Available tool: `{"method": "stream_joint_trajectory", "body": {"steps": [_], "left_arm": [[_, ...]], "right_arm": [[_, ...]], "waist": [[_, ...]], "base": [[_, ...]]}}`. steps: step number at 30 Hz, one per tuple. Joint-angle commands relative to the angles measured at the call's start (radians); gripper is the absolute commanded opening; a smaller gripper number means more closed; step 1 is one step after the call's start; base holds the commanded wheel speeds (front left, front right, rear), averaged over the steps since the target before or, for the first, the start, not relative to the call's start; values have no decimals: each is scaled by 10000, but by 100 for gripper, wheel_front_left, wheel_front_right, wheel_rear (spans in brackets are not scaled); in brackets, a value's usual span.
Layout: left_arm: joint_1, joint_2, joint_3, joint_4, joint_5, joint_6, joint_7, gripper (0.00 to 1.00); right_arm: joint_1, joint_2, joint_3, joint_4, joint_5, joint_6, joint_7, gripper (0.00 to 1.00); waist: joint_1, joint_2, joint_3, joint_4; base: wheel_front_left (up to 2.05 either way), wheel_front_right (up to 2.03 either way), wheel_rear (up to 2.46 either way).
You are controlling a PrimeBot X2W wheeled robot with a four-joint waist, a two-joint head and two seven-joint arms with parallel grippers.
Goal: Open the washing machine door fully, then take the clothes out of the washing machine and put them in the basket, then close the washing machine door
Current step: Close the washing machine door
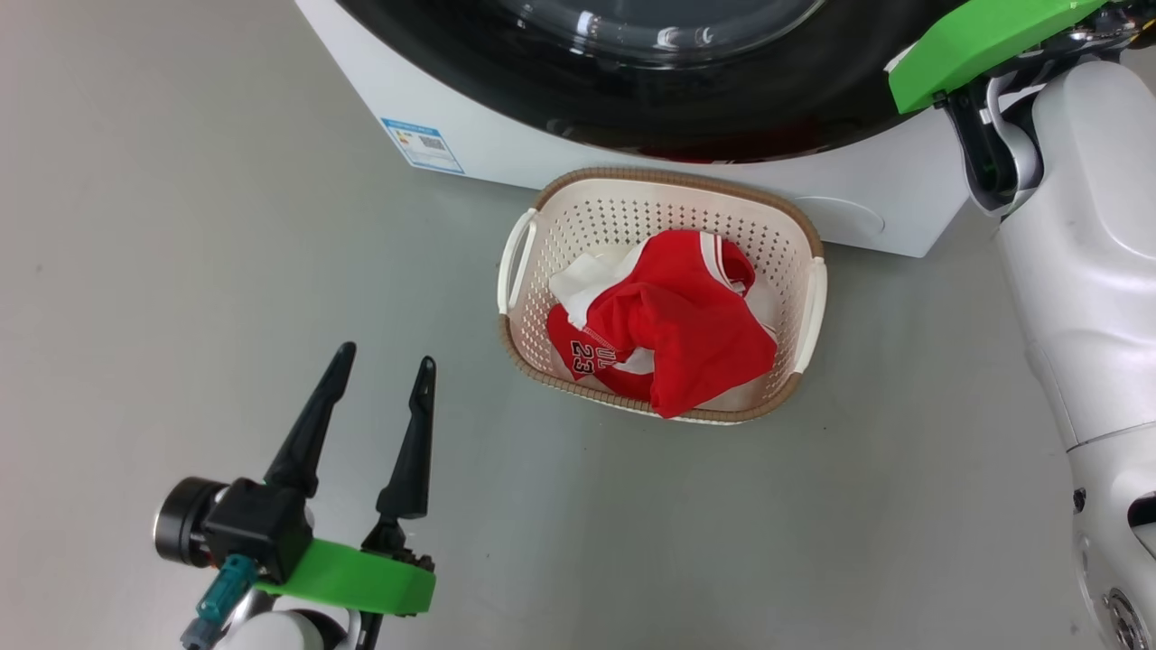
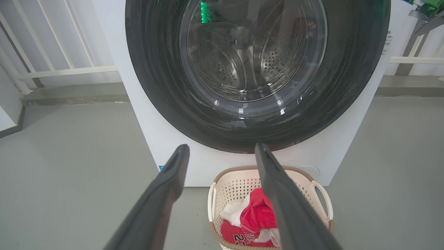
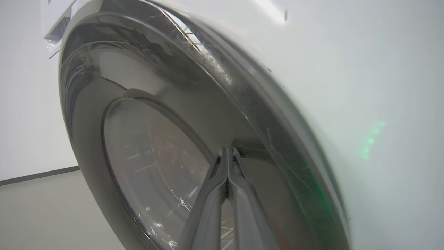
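At the centre of the head view I see the clothes (image 1: 673, 338) lying in the basket (image 1: 670, 174), on the floor (image 1: 181, 271) just below the shut washing machine door (image 1: 722, 122). My left tool (image 1: 386, 355) gapes wide at lower left; my right tool (image 3: 227, 150), pinched together, points at the door's black ring.

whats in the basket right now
Red clothes with white trim and a printed 23 lie bunched inside the basket. They cover most of its floor, so anything underneath is hidden.
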Motion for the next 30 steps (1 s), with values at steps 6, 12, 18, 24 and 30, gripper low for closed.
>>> {"method": "stream_joint_trajectory", "body": {"steps": [6,12,18,24,30], "left_arm": [[-314,139,534,-99,39,-84,-118,100],[-342,139,752,-70,163,-145,-118,100],[-347,139,958,-9,140,-198,-118,100],[-283,156,1198,174,71,-271,-118,100],[46,169,1473,296,3,-306,-118,100]], "right_arm": [[-297,241,-944,-309,-827,-55,-63,0],[-8,425,-1385,-202,-1300,-55,-63,0],[508,486,-1393,-500,-1128,-55,-63,78],[1709,493,-801,-1044,-301,-55,-63,100],[3152,494,-462,-1596,4,-55,-63,100]], "waist": [[0,0,15,65],[0,0,-224,-138],[0,0,-536,-550],[0,0,-1095,-1217],[0,0,-1783,-1877]], "base": [[0,0,0],[0,0,0],[0,0,0],[0,0,0],[0,0,0]]}}
